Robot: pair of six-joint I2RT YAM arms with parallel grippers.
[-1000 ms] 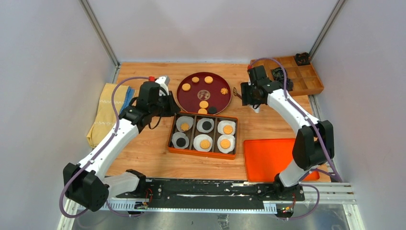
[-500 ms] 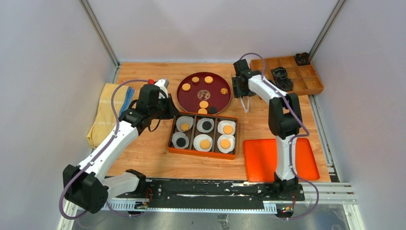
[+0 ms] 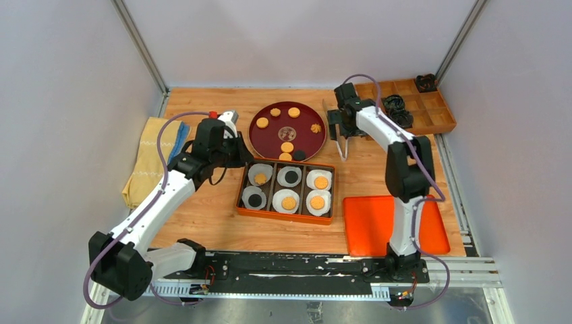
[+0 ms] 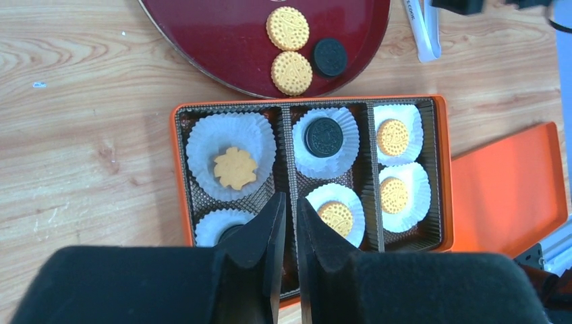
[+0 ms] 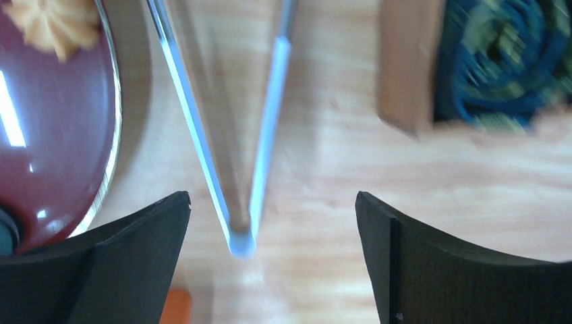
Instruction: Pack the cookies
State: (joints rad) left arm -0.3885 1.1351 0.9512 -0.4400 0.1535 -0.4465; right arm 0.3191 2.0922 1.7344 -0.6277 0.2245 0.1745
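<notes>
Several cookies [image 3: 287, 146] lie on the round dark-red plate [image 3: 266, 138], tan ones, a black one and a knobbly one [image 5: 57, 23]. The orange box [image 4: 177, 175] holds six white paper cups, each with a cookie, such as a flower-shaped one [image 4: 234, 168] and a black one [image 4: 324, 137]. My left gripper [image 4: 289, 198] hangs above the box's near-left part, shut, with nothing between its fingers. My right gripper [image 5: 272, 197] stands wide open to the right of the plate. White-handled tongs [image 5: 233, 169] lie on the table below it, touching neither finger.
An orange lid [image 3: 388, 223] lies right of the box. A wooden organizer [image 3: 411, 104] with dark items stands at the back right. A yellow towel [image 3: 152, 158] lies at the left. Grey walls enclose the table on three sides.
My right gripper carried the tongs left toward the plate, then opened wide; the tongs now lie free on the table. The left arm has hardly moved.
</notes>
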